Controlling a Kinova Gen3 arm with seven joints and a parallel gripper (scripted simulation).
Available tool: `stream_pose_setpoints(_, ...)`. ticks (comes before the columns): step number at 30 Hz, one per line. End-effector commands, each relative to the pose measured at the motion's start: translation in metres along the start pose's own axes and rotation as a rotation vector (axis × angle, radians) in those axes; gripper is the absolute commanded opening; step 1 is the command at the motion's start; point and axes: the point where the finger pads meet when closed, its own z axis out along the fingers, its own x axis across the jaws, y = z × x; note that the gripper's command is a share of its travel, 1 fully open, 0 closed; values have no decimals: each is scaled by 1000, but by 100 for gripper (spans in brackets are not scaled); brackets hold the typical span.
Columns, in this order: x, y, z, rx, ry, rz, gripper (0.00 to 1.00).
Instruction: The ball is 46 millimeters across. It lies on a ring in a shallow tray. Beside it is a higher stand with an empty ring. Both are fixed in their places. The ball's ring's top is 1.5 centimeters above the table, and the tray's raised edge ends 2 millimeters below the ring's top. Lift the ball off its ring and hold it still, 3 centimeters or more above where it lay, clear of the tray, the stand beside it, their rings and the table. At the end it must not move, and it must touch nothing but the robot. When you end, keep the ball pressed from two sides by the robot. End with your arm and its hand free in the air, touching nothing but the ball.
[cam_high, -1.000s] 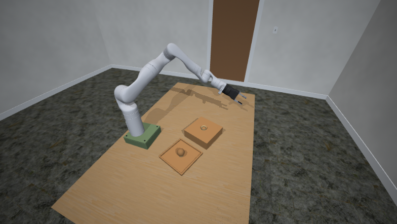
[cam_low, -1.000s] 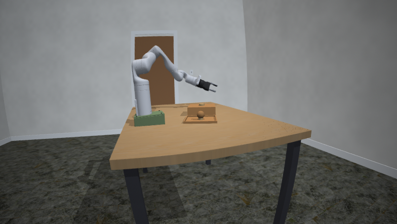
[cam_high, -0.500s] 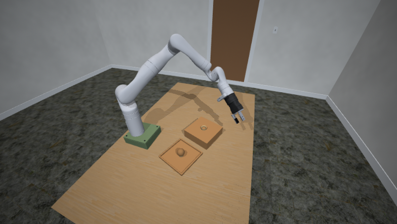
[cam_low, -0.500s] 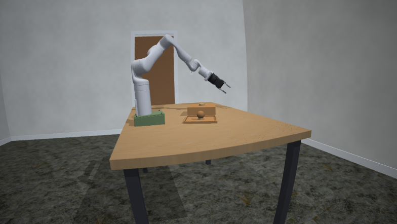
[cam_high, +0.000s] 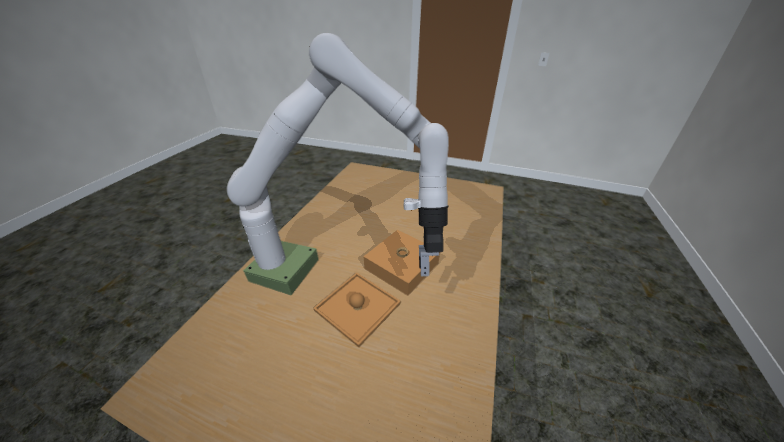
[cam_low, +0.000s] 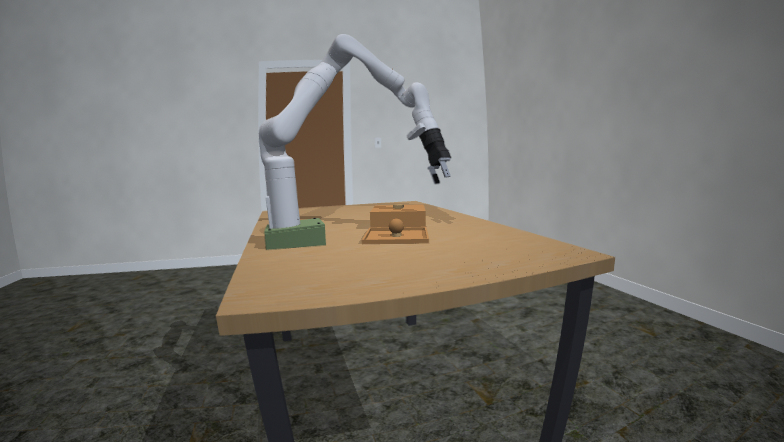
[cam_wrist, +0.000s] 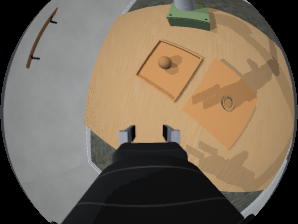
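The brown ball (cam_high: 356, 299) lies on its ring in the shallow tray (cam_high: 356, 308), near the table's middle. It also shows in the exterior view (cam_low: 396, 225) and in the wrist view (cam_wrist: 165, 63). The higher stand (cam_high: 400, 259) with the empty ring (cam_high: 402, 252) is just behind the tray. My gripper (cam_low: 440, 175) is open and empty. It hangs high in the air, well above the stand and to its right, pointing down. In the top view the gripper (cam_high: 426, 267) overlaps the stand's right edge. The fingertips show in the wrist view.
The arm's green base (cam_high: 281, 267) stands on the table left of the tray and stand. The table's far and right edges are close to the stand. A brown door (cam_high: 462, 71) is in the back wall.
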Motion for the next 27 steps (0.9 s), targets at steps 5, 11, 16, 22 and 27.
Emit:
stream_pose_setpoints(5,-65,-85,-35,76,247,311,100)
stream_pose_setpoints(11,-54,-125,-43,101,385,414,100)
stream_pose_setpoints(16,-38,-138,-21,105,396,387,100)
stream_pose_setpoints(22,-14,-163,10,111,414,345,100)
stream_pose_setpoints(27,0,-179,25,114,425,322,100)
